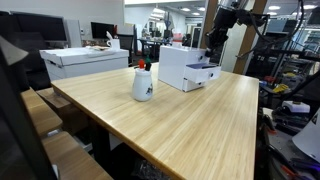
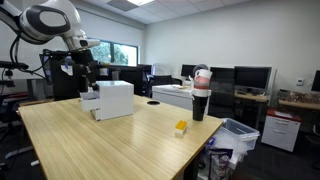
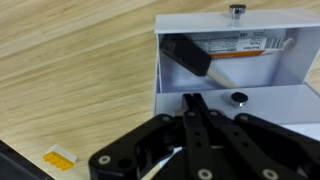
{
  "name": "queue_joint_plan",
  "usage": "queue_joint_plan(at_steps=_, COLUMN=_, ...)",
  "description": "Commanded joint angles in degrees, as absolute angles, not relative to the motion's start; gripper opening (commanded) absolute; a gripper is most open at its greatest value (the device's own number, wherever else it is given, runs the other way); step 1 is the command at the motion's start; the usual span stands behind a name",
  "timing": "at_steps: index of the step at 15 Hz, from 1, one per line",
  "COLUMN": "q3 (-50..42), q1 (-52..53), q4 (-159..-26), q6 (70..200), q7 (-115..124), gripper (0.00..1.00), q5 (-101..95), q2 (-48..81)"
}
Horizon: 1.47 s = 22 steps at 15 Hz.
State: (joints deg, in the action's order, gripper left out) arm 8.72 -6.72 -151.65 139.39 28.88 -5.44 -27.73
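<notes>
My gripper point(image 3: 192, 100) is shut, its two black fingers pressed together with nothing visible between them. It hangs just above a white box-shaped drawer unit point(image 3: 262, 98) on the wooden table. The unit's drawer point(image 3: 230, 45) is pulled open and holds a black item point(image 3: 186, 55) and an orange-and-white packet point(image 3: 245, 47). A small dark knob point(image 3: 240, 98) sits on the unit's front, right of the fingertips. In both exterior views the gripper point(image 1: 218, 38) point(image 2: 88, 72) is over the unit point(image 1: 185, 68) point(image 2: 113, 98).
A cup-like white-and-dark object point(image 1: 143, 85) point(image 2: 200, 98) stands on the table away from the unit. A small yellow block point(image 2: 181, 127) point(image 3: 62, 158) lies on the wood. The table point(image 1: 210, 125) has its edges close to chairs, desks and monitors around it.
</notes>
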Motion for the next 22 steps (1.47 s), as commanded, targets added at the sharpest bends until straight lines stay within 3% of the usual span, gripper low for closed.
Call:
queue_joint_plan(at_steps=1, q3=8.19, q1=-7.31, q4=-148.67, q6=140.45, q7=26.40, gripper=0.05, q5=-6.87, q2=-24.08)
queue_joint_plan(at_steps=9, q3=6.34, q1=-6.43, q4=-145.92, q6=140.60, q7=23.98, gripper=0.05, q5=-6.27, q2=-20.60)
queue_joint_plan(at_steps=22, q3=6.87, q1=-2.49, q4=-155.20, q6=146.04, q7=25.44, gripper=0.05, q5=-2.82, q2=-21.66)
